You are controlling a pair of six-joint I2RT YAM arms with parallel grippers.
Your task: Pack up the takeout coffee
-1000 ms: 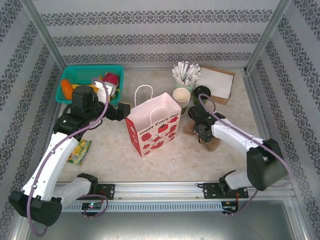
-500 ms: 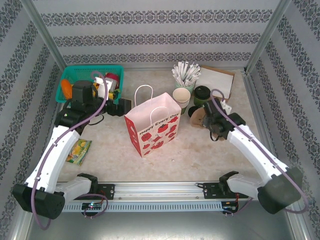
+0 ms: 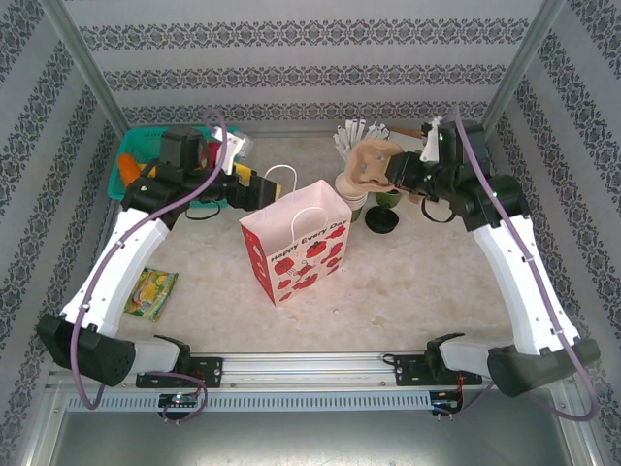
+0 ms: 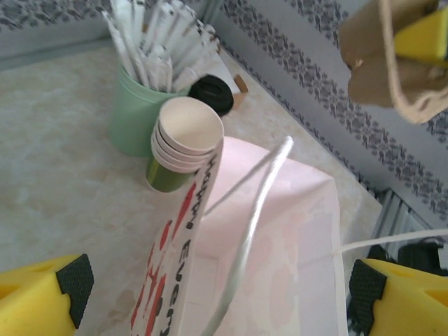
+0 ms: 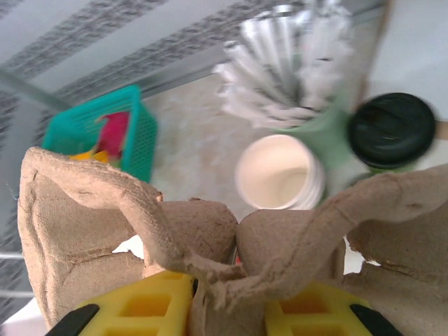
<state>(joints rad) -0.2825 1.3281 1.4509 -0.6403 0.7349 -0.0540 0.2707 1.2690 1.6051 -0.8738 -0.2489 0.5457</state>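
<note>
Right now the takeout coffee stands on the table near its far edge, right of the middle, black lid on, just beside the green holder of wrapped sticks and near the stacked paper cups. The right gripper hangs above these with its fingers clamped on a brown cardboard cup carrier. The red-and-white gift bag stands upright in the middle of the table, mouth open. The left gripper hovers at the bag's far-left side, near the handles, its yellow-padded fingers spread wide apart and holding nothing.
</note>
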